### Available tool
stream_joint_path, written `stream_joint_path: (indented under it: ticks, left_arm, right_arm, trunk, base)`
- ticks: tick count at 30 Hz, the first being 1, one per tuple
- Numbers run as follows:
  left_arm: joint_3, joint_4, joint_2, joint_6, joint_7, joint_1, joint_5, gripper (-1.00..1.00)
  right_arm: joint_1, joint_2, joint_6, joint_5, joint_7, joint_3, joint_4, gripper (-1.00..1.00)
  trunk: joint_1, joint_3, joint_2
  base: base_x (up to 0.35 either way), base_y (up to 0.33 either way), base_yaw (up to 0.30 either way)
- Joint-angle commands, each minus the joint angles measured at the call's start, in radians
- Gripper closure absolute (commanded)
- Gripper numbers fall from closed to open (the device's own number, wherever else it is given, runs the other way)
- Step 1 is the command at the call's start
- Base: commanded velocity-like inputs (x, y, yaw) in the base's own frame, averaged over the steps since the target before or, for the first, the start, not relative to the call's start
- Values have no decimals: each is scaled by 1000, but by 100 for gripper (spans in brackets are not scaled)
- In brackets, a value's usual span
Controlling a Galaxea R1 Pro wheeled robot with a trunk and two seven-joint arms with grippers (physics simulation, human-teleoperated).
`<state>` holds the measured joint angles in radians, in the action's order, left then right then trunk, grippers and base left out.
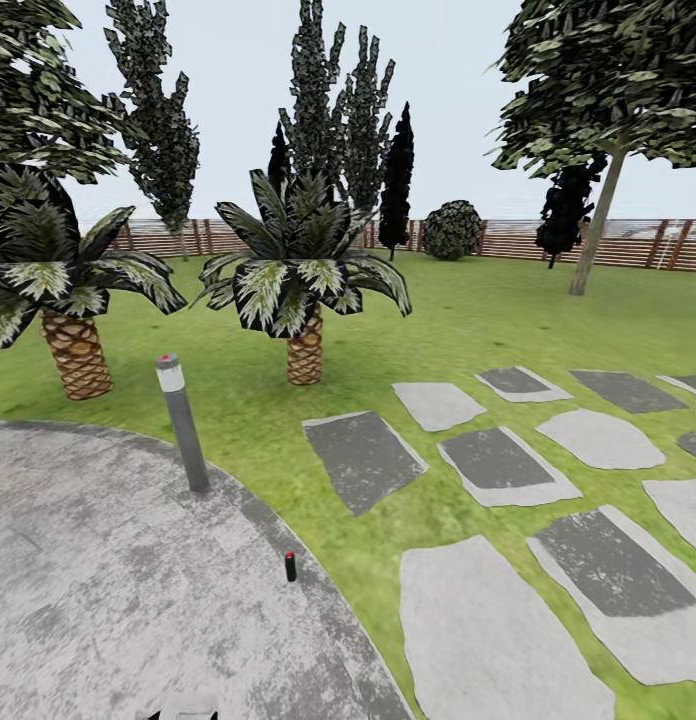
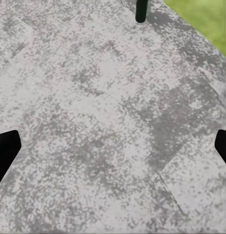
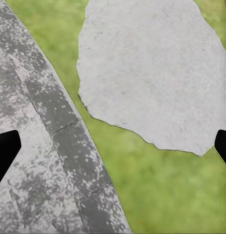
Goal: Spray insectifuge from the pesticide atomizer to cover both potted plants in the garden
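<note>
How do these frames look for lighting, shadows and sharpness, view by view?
Head view: flat, even light under a pale sky; the palms and the grey post cast no clear shadows, no glare, far trees blocky. Left wrist view: patio paving grainy and soft, a dark object cut by the frame edge. Right wrist view: stepping slab and grass slightly blurred, no glare.
</note>
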<state>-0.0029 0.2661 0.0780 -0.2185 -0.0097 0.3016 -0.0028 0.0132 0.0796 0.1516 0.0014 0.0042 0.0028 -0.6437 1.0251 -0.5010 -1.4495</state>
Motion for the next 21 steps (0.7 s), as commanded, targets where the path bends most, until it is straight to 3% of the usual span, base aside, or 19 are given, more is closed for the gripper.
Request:
stream_joint_path:
  ticks: [1, 8, 21]
  left_arm:
    - [0, -1, 1, -4, -1, 1, 0, -100]
    - [1, -1, 2, -4, -1, 1, 0, -100]
    - [1, -1, 2, -4, 1, 1, 0, -100]
  right_arm:
    - [1, 0, 3, 0, 0, 0, 1, -100]
    - [1, 0, 3, 0, 0, 0, 1, -100]
    - [1, 0, 3, 0, 0, 0, 1, -100]
  trunk:
    - [0, -1, -1]
    - [0, -1, -1]
    - [0, -1, -1]
  base:
    - [0, -271, 0]
    - [0, -272, 0]
    - [144, -266, 0]
